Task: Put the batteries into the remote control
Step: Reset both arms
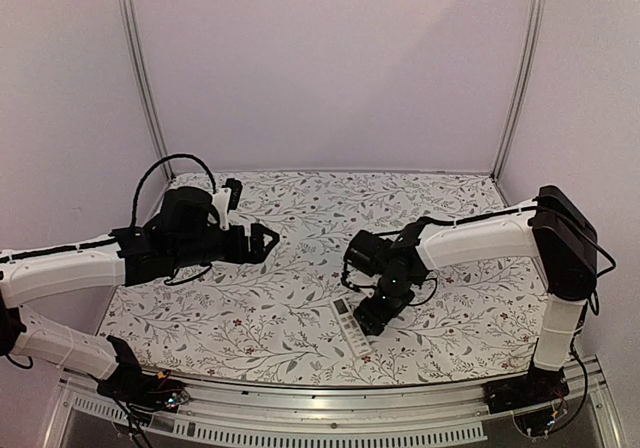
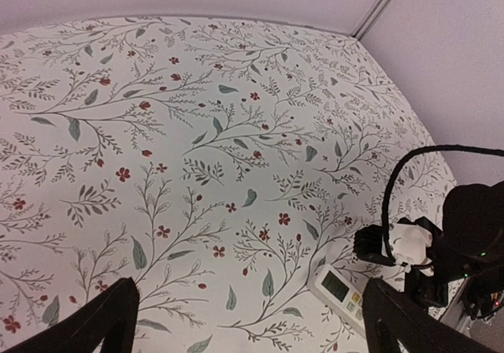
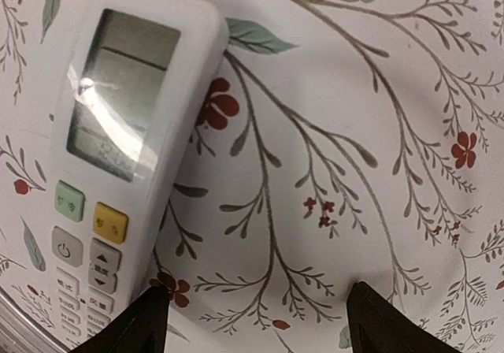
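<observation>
ok so the remote control is lying face up on the flowery tablecloth, near side of the table and a bit right of centre; it sits at a slant, screen end pointing to the far side and button end towards the near edge.

right claw is hanging right over it, pointing down; jaws are spread wide and there's nothing between them, just bare cloth. In the right wrist view the remote is off to the left of the gap, not inside it; you can see its grey screen, a green button and a yellow button under that; one of the fingers sits right at the remote's long edge, whether it's actually touching i can't tell.

left claw is way over on the left side of the table, well apart from the remote, held up above the cloth and aimed towards the right; jaws spread as wide as they go, holding nothing. From its wrist camera the remote shows up low on the right, with the right arm's black wrist just beside it.
</observation>
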### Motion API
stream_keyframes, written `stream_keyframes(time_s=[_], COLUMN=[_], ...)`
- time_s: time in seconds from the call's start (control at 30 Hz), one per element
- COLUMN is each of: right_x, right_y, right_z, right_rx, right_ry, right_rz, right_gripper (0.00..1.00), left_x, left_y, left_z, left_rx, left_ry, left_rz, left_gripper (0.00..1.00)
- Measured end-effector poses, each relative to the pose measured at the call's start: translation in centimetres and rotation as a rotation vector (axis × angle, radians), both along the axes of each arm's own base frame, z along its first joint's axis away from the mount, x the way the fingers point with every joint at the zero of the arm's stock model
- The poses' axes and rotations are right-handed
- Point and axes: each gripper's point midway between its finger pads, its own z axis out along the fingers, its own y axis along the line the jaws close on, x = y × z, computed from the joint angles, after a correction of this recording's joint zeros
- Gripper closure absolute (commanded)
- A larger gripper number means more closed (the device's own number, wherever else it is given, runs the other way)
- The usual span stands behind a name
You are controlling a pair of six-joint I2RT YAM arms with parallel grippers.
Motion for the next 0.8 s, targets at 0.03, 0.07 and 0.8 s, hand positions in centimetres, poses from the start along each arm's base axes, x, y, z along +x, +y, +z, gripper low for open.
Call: stream_keyframes(time_s=[0.03,0.07,0.8], right_x=[-0.3,-0.6,-2.7], right_y=[0.4,0.9,3.4], right_z=[0.0,0.1,1.3], right_rx=[0.011,0.022,0.148], right_ry=[0.003,0.004,0.043], right_rz=[0.001,0.001,-0.035], right_gripper=[0.21,0.20,0.14], left_x=[0.0,0.0,1.0], left_y=[0.0,0.0,-1.1], left_z=[0.0,-0.1,-0.2], left_rx=[0.000,0.001,0.057], left_ry=[0.000,0.001,0.062], left_rz=[0.000,0.000,-0.009], left_gripper=[0.00,0.00,0.01])
